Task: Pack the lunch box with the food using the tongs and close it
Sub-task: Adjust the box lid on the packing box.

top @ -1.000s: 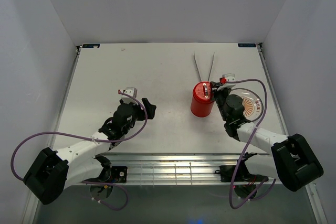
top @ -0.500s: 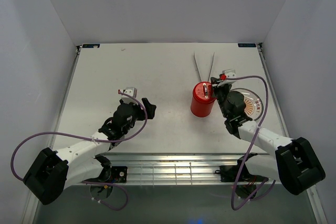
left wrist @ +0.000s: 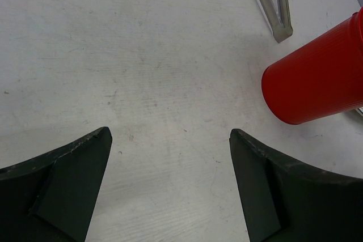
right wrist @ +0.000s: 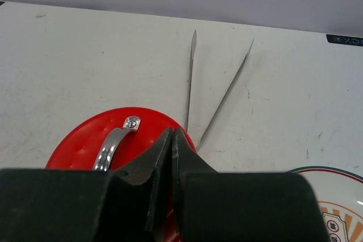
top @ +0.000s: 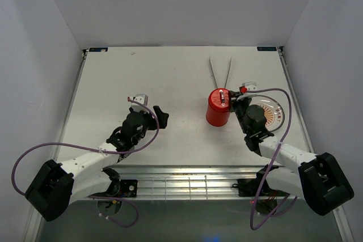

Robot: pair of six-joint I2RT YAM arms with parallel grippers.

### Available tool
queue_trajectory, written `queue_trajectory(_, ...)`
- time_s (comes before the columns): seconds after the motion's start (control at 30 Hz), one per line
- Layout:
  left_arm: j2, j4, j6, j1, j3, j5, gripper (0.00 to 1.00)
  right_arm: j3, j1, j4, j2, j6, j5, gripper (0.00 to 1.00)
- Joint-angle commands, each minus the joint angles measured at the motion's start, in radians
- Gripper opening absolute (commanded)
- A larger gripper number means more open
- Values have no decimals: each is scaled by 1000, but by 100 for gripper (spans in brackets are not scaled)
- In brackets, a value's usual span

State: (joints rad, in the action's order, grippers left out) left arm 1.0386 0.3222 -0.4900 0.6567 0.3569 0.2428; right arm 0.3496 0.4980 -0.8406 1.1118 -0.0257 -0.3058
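Lunch box [top: 218, 111] stands upright on the table [top: 142, 72], right of centre, with the lid [top: 221, 96] on. The lid is flat and red, with a small metal handle [right wrist: 115, 141] screwed across its top. Contents are hidden under the lid.

Right gripper [top: 231, 97] sits at the lid's right edge, jaws pinched fully together with nothing between them. In the wrist view the closed fingertips [right wrist: 165, 140] point over the lid's far rim. They are just beside the handle, not around it. Can't tell whether they touch the lid.

Tongs [top: 220, 72] lie flat on the table just behind the lunch box. The joined end points toward the box and the two arms spread away toward the back wall. Neither gripper holds them. The left wrist view shows a strip of bare table between the joined end and the box, so they're close but apart.

Plate [top: 277, 111] is just right of the lunch box, partly under the right arm. Its orange pattern shows on the exposed side.

Left gripper [top: 163, 115] is left of the box and well apart from it, jaws spread wide and empty. It points across the table toward the box. Its camera shows both fingers [left wrist: 62, 191] low over bare tabletop. The box's ribbed red side and the tongs' joined end are in the upper right corner of that view.
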Motion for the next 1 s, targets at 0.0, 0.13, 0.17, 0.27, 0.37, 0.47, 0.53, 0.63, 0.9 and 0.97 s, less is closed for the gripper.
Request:
queue_trajectory(0.0,-22,9,4,1,27,-7,95,-11,7,-20,2,-26,-16,8)
queue_trajectory(0.13,-26,9,5,1,25,1,95,25,5,29,-44,-8,-29,8)
queue_trajectory(0.17,-26,9,5,1,25,3,95,38,5,64,-53,3,-35,8)
queue_trajectory(0.27,-25,9,7,1,25,4,95,123,5,168,-87,21,-55,8)
queue_trajectory(0.37,-25,8,7,1,28,4,95,221,5,294,-109,21,-36,8)
queue_trajectory(0.47,-29,9,7,3,27,3,95,284,5,398,-110,0,-1,8)
queue_trajectory(0.53,-34,8,7,1,24,1,95,284,5,469,-110,-49,13,8)
queue_trajectory(0.63,-37,9,7,1,24,-2,95,232,5,483,-141,-120,23,8)
queue_trajectory(0.9,-35,8,4,1,25,-10,95,71,5,446,-173,-183,13,8)
queue_trajectory(0.97,-38,8,4,1,22,-7,95,80,5,468,-185,-186,2,8)
